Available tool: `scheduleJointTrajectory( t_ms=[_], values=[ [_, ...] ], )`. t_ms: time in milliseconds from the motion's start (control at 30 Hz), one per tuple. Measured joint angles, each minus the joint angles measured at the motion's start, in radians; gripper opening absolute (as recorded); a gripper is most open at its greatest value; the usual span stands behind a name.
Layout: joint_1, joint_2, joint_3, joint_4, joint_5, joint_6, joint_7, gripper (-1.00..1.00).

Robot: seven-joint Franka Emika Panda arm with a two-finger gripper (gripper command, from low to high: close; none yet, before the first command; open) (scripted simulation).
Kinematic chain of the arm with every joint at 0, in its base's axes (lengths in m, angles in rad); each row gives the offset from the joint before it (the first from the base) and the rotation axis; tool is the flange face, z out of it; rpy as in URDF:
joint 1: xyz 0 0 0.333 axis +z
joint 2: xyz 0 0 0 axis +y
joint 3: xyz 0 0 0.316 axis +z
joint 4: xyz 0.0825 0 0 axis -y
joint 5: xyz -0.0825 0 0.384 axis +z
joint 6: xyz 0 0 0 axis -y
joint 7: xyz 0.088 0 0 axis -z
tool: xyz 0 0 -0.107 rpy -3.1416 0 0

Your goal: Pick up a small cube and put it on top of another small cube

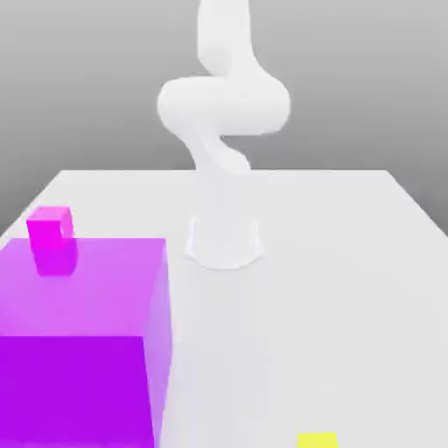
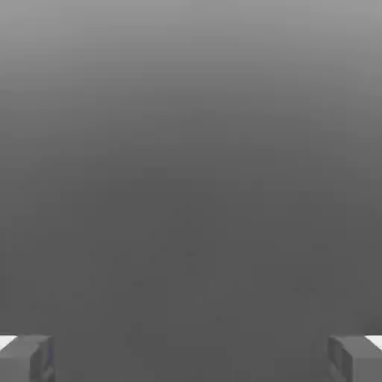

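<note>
Two fingertips (image 2: 26, 358) far apart; gripper (image 2: 191, 359) holds nothing.

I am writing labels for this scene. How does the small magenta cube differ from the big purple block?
The small magenta cube is far smaller than the big purple block. The cube is pinkish magenta; the block is a deeper purple. In the exterior view the cube lies farther back, and the block fills the near left corner of the white table. Both are plain, single-coloured boxes.
</note>
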Motion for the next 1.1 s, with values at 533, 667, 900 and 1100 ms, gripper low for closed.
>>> scheduleJointTrajectory(
  t_ms=[533,667,900,1100],
  values=[
    [-0.399,0.524,-0.418,-0.304,-0.332,0.048,-0.298,0.00],
    [-0.386,0.600,-0.443,-0.386,-0.228,0.220,-0.290,0.00],
    [-0.359,0.715,-0.445,-0.521,0.007,0.528,-0.282,0.00],
    [-0.473,0.911,-0.226,-0.493,0.369,0.707,-0.509,0.00]
  ],
)
